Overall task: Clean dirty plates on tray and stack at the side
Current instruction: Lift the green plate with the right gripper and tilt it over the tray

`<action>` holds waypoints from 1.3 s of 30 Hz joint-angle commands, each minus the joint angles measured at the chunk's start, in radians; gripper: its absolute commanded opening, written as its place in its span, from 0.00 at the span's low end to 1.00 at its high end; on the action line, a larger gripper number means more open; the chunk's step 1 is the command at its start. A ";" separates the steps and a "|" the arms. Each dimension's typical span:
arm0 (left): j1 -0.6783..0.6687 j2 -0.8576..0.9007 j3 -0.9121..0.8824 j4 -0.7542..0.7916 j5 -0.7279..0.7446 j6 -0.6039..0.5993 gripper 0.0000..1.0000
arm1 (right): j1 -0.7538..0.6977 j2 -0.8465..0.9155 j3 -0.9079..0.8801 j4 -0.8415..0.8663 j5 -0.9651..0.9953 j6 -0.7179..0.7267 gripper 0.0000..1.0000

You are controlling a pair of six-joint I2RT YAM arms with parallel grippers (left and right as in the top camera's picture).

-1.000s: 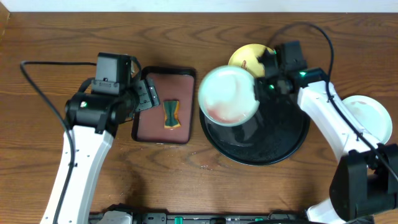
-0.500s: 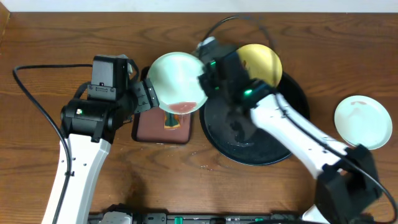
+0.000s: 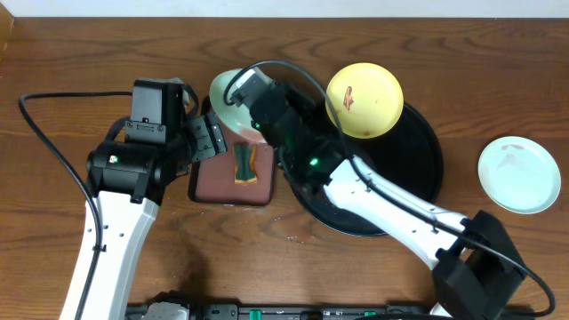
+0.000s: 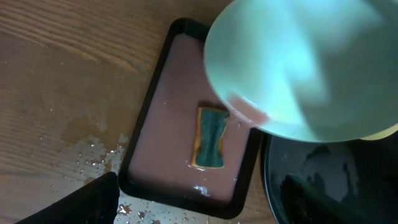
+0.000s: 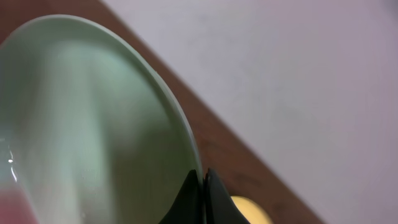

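1. The right gripper [image 5: 200, 184] is clamped on the rim of a green plate [image 3: 226, 92], its fingers pressed together on the edge.
2. That plate hangs tilted in the air over the far end of the small tray [image 3: 210, 178], with a red-brown smear low on its face (clearest from the left wrist).
3. The left gripper [image 3: 212, 135] stands wide apart and holds nothing. It hovers at the small tray's left side, just beside the held plate.
4. A sponge [image 3: 244, 164] lies in the middle of the small tray, which looks wet.
5. The yellow plate [image 3: 364, 100] sits at the far edge of the black tray [image 3: 418, 182], partly over its rim, with a red mark in its middle.
6. A third plate [image 3: 519, 174], pale blue-green, lies flat on the desk [image 3: 71, 53] to the right, well apart from the black tray.
7. Water drops [image 4: 93, 149] dot the desk beside the small tray.
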 commanded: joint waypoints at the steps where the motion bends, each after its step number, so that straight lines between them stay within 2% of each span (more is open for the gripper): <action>1: 0.004 -0.003 0.014 -0.003 -0.005 0.010 0.84 | 0.040 -0.016 0.012 0.055 0.191 -0.138 0.01; 12: 0.004 -0.003 0.014 -0.003 -0.005 0.010 0.84 | 0.080 -0.016 0.013 0.171 0.282 -0.248 0.01; 39: 0.004 -0.003 0.014 -0.003 -0.005 0.010 0.84 | 0.082 -0.016 0.013 0.186 0.280 -0.248 0.01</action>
